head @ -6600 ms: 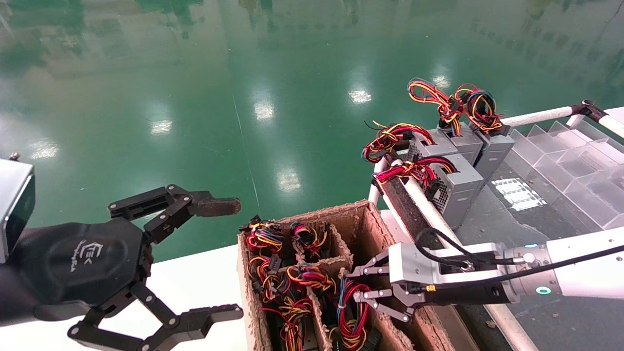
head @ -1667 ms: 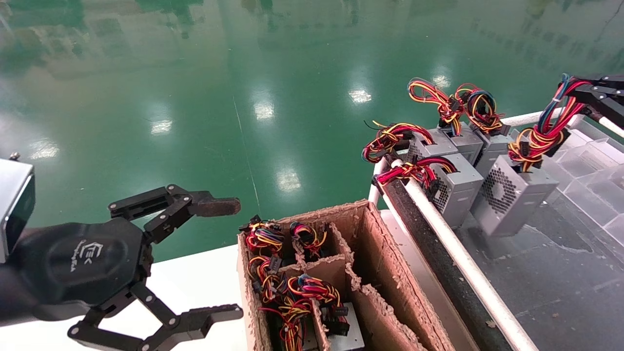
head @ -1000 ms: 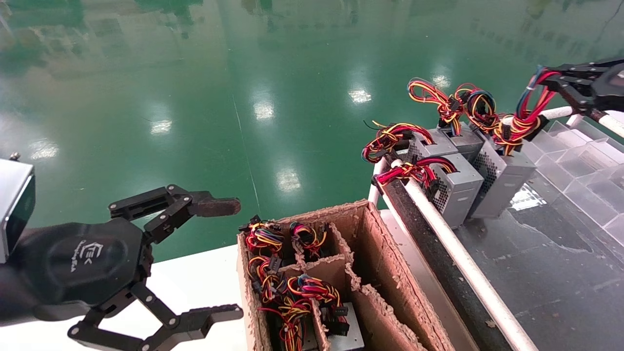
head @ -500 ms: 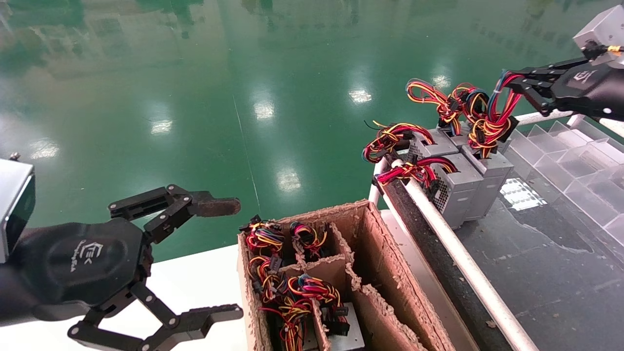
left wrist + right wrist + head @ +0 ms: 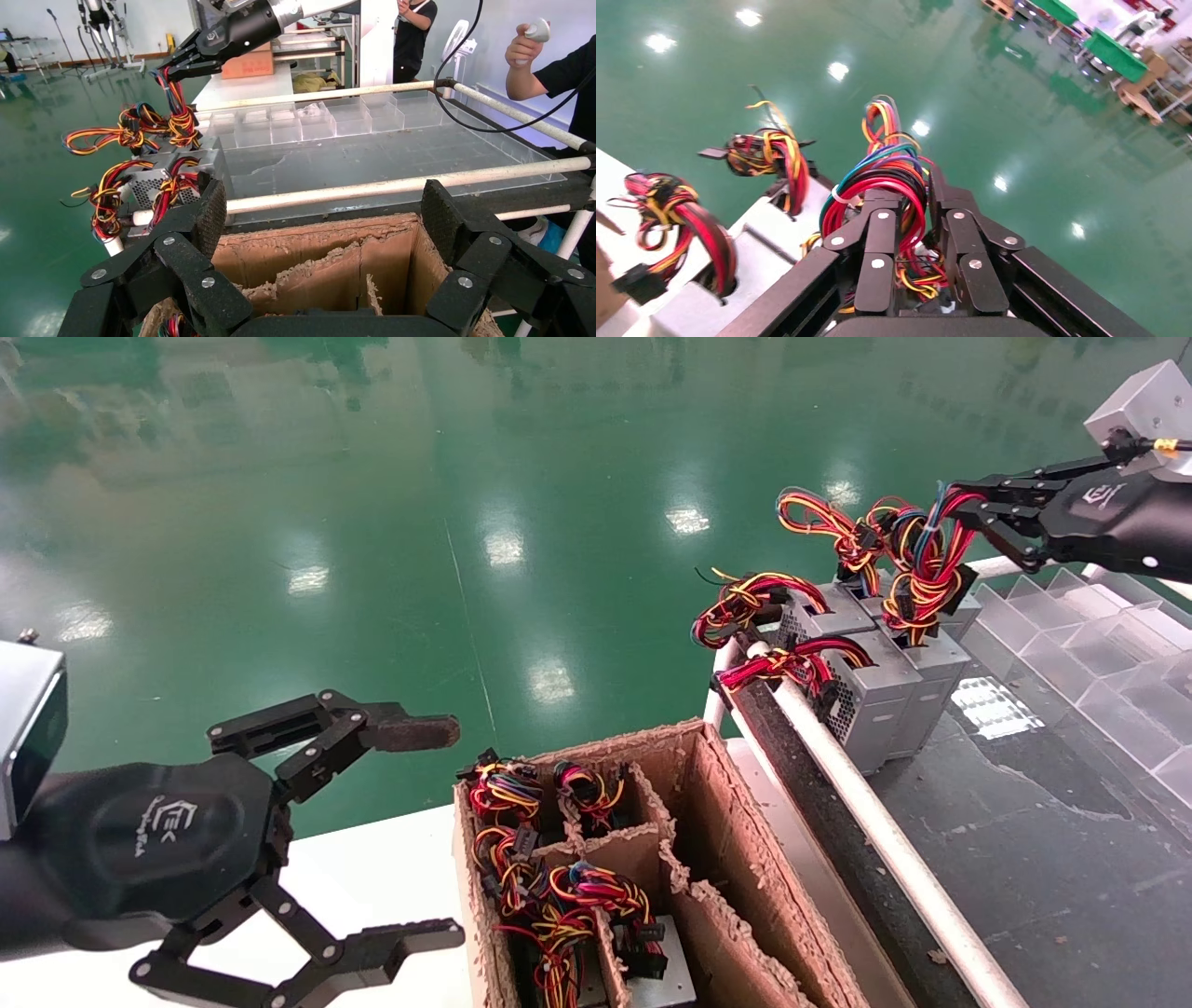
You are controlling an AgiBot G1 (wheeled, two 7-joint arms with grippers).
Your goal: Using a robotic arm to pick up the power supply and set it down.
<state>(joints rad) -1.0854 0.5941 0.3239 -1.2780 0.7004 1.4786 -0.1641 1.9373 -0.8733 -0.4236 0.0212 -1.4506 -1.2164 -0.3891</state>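
The power supply (image 5: 931, 686) stands on the dark conveyor tray (image 5: 1024, 822) among the other grey units (image 5: 861, 696), its wire bundle (image 5: 922, 570) pinched by the right gripper (image 5: 978, 509).
Glossy green workshop floor (image 5: 466, 477) lies behind; since a second ago the unit has moved toward 9 o'clock against its neighbours. The left gripper (image 5: 447, 831) hovers spread at 8 o'clock beside the cardboard box (image 5: 708, 803).

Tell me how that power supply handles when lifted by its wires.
Likely floppy: the right gripper clamps only the wires, not the metal power supply. The box would probably swing or twist. Standing on end beside its neighbours, it could tip if nudged.
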